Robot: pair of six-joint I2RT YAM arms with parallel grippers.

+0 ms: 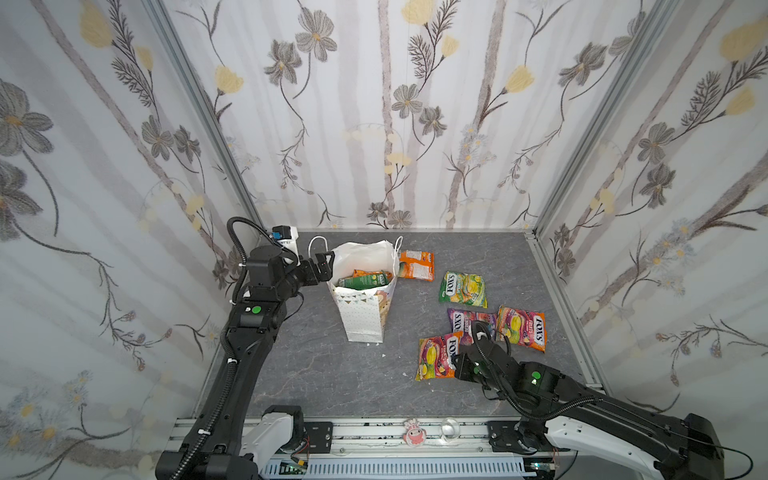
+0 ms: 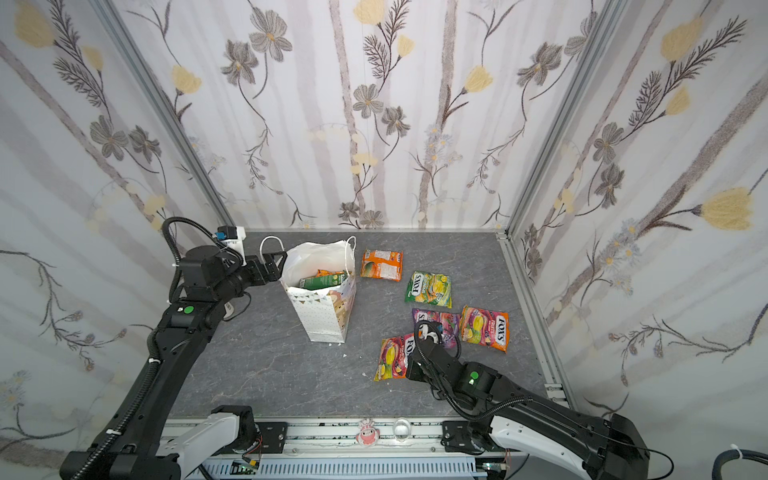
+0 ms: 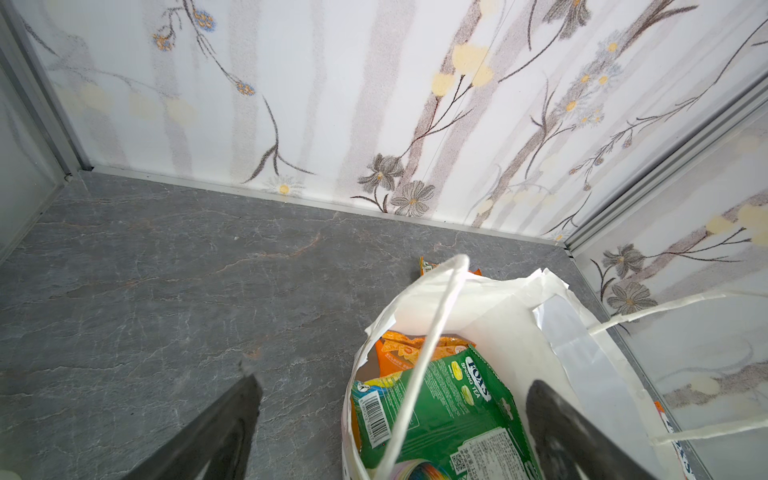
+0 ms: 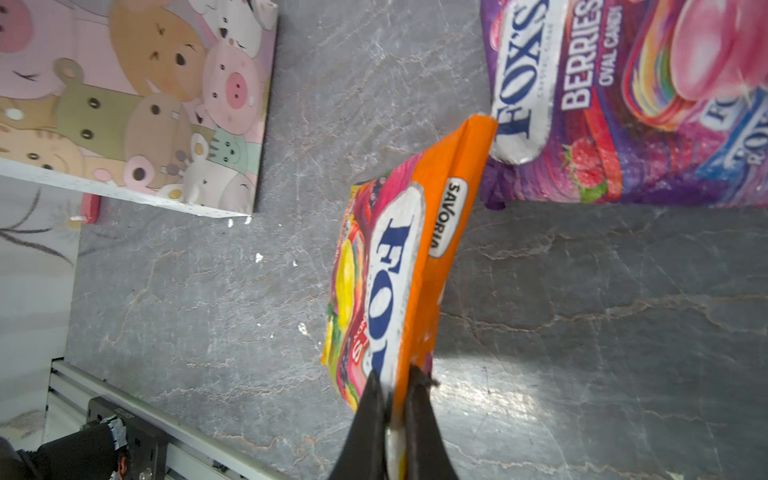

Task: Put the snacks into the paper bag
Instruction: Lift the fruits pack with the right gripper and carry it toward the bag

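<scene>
The tall white paper bag (image 1: pixel 361 320), printed with dots, bunting and cartoon animals, stands upright on the grey stone-patterned table (image 1: pixel 316 374), left of centre, with its mouth open. Contents: a glossy green packet (image 3: pixel 436 411) marked "FOX'S SPRING TEA" lies uppermost, and a crinkled orange packet (image 3: pixel 399 353) sits behind it, partly covered. The left gripper (image 1: pixel 327 266) is at the bag's left rim with its jaws spread wide. One finger (image 3: pixel 573 432) is over the bag's mouth and the other is outside above the table. The bag wall and one white cord handle (image 3: pixel 432 332) run between them, and the gripper holds nothing. The right gripper (image 4: pixel 395 374) is clamped tight on the edge of a pink, yellow and orange fruit packet (image 4: pixel 386 270), which sits tilted at front right, well apart from the bag. Its far corner meets a purple berry packet (image 4: pixel 623 124). In both top views the right arm (image 1: pixel 540 382) covers part of that purple berry packet. Three more snacks lie to the right of the bag: a flat orange packet (image 1: pixel 417 266) just beside its far corner, a green and yellow packet (image 1: pixel 463 289) nearer the front, and a second fruit packet (image 1: pixel 521 328) just beside the purple one. Small white scraps (image 1: pixel 384 356) dot the table near the bag's base. A small pink figure (image 1: pixel 412 434) and a clear dome (image 1: pixel 451 428) sit on the front rail (image 1: pixel 365 432).
</scene>
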